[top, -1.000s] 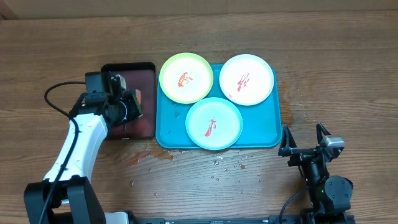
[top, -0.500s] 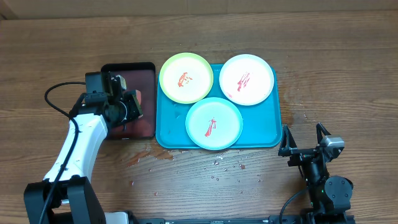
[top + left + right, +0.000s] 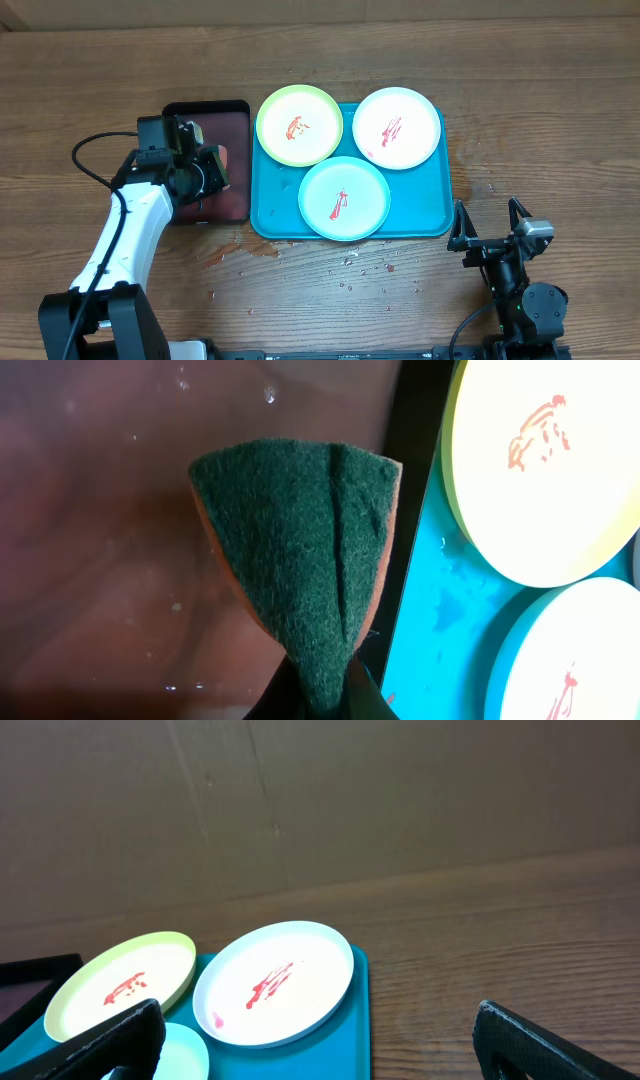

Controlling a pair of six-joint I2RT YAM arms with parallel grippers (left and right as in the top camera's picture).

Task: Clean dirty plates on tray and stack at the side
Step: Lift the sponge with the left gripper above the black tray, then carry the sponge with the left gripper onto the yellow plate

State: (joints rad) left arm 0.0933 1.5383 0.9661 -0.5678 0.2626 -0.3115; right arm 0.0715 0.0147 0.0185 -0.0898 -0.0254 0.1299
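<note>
Plates lie three to the turquoise tray (image 3: 422,205), each streaked with red, but we start at the left pincer (image 3: 320,702), whose fingers are clamped on the narrow end of a folded green sponge (image 3: 298,550) (an orange backing peeks out along its edges). We see the sponge hanging over the wet, dark reddish inside of the black tray (image 3: 90,540), close to that tray's right rim. Just beyond the rim comes the turquoise tray, and on it the yellow-green plate (image 3: 299,125), which overhangs the tray's far left corner. Beside it, at the far right corner, sits the white plate (image 3: 396,127), and the mint plate (image 3: 344,198) lies nearer to us, between the two and touching or almost touching both. Water drops (image 3: 370,262) speckle the wooden counter (image 3: 560,100) in front of the tray. Off the tray's near right corner we find the right pincer (image 3: 487,212), its fingers spread wide with nothing between them, well above the counter and apart from every plate.
</note>
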